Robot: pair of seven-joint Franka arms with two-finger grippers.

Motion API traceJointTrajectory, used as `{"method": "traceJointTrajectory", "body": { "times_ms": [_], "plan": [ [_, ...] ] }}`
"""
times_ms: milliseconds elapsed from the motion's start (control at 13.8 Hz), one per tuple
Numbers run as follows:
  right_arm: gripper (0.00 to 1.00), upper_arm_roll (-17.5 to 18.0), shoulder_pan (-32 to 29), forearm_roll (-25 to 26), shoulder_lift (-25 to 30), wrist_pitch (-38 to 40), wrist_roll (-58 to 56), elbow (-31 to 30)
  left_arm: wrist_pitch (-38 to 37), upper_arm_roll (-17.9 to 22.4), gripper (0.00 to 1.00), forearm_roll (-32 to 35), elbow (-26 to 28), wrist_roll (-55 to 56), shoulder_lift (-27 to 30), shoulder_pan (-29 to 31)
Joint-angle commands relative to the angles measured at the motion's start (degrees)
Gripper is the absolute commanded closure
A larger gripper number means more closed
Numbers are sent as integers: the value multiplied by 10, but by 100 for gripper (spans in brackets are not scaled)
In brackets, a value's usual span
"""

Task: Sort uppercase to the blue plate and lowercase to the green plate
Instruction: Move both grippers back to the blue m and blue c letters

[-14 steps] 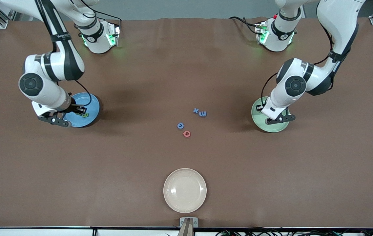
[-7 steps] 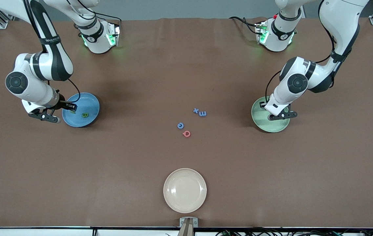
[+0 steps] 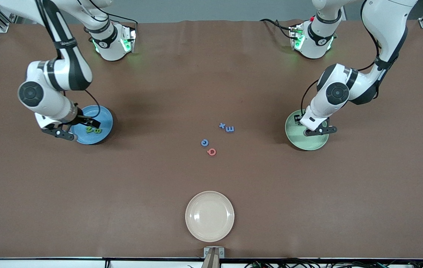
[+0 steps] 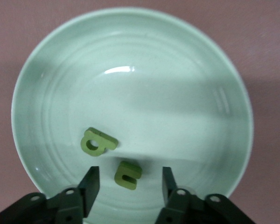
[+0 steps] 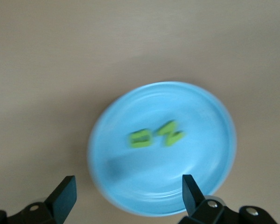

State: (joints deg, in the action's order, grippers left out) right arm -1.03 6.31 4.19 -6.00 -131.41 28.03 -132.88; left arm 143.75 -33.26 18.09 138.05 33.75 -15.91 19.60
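Note:
Two uppercase letters, a green N and a green B, lie on the blue plate. My right gripper hangs open over that plate's edge, holding nothing. Two lowercase letters, a green b and a green u, lie in the green plate. My left gripper is open low over it, with the u loose between its fingers. A blue x, blue m, blue C and pinkish-red Q lie mid-table.
A cream-white plate sits near the table's front edge, nearer to the front camera than the loose letters. Both arm bases stand along the table's back edge. Brown tabletop lies bare between the plates and the middle letters.
The right gripper has opened and the green N now lies beside the B on the blue plate. The left gripper has opened too, leaving the green u in the green plate.

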Motion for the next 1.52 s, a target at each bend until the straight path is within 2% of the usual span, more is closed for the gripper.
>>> {"method": "traceJointTrajectory", "body": {
  "times_ms": [0, 145, 362, 579, 796, 1013, 1302, 1447],
  "plan": [
    [0, 1, 80, -19, 9, 29, 121, 42, -49, -54, 7, 5, -29, 31, 34, 4],
    [0, 1, 134, -25, -23, 27, 193, 83, -80, -94, 1, 0, -66, 85, 26, 2],
    [0, 0, 206, -48, -101, 26, 297, 179, -103, -141, 1, -2, -123, 157, -4, -9],
    [0, 0, 261, -56, -182, 24, 398, 273, -104, -145, 1, -2, -162, 226, -40, -49],
    [0, -1, 306, -56, -248, 22, 467, 332, -103, -143, 1, 5, -213, 318, -95, -103],
    [0, -1, 330, -54, -295, 21, 509, 376, -103, -122, 1, 19, -259, 389, -145, -160],
    [0, -1, 344, -52, -340, 19, 537, 409, -103, -39, 1, 54, -320, 490, -199, -268],
    [0, 0, 346, -52, -353, 8, 542, 422, -103, -4, 1, 54, -335, 510, -209, -308]
  ]
}}
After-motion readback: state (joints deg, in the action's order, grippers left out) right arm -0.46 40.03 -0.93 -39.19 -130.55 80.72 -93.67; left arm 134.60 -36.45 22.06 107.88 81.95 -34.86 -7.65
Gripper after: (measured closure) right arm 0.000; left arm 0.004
